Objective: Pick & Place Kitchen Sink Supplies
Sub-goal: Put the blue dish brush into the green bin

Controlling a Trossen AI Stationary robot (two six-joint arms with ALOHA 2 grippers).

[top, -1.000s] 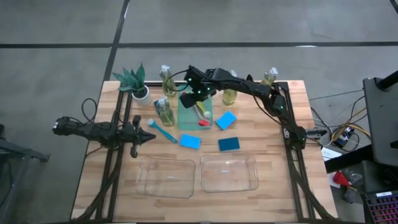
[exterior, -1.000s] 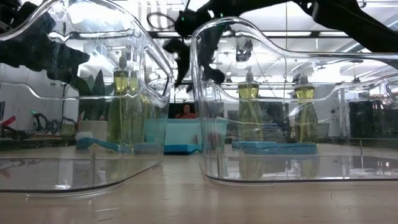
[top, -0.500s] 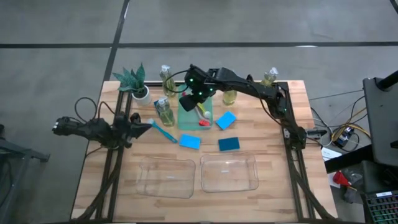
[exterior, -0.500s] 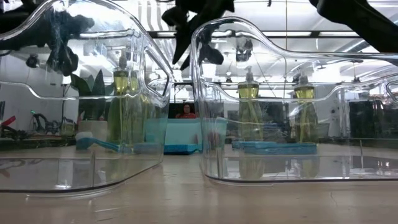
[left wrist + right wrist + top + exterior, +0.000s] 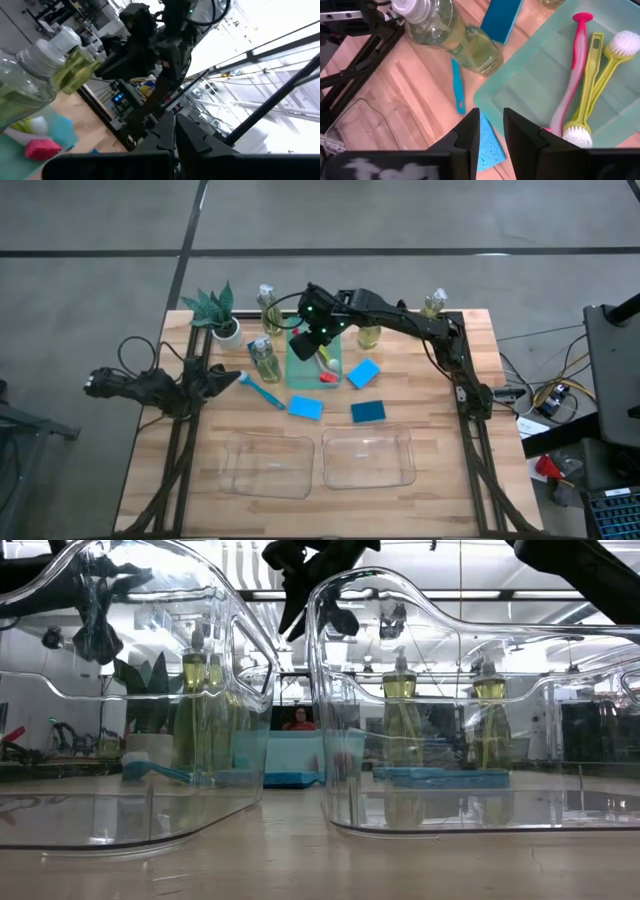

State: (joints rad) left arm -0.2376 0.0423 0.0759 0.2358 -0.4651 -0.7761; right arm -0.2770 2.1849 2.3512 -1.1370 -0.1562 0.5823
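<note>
Nearest you, two clear bins [image 5: 318, 459] sit side by side at the front of the table [image 5: 440, 480], both with nothing in them. Just behind them lie two blue sponges [image 5: 337, 410], and a third sponge [image 5: 363, 373] rests tilted beside the green tray [image 5: 520, 95]. Your left pincer [image 5: 236, 378] waits above the table's left side, clenched on nothing, with the blue brush [image 5: 262, 389] lying just beside its tip. One bottle [image 5: 265, 360] of yellow-green liquid stands left of the tray. Your right pincer [image 5: 491, 131] hovers over the tray's left edge, fingers narrowly parted and holding nothing; in the tray lie a red brush [image 5: 572, 75] and two yellow brushes [image 5: 605, 65]. Farther back stand three more bottles [image 5: 269, 307] and the potted plant [image 5: 216, 311].
</note>
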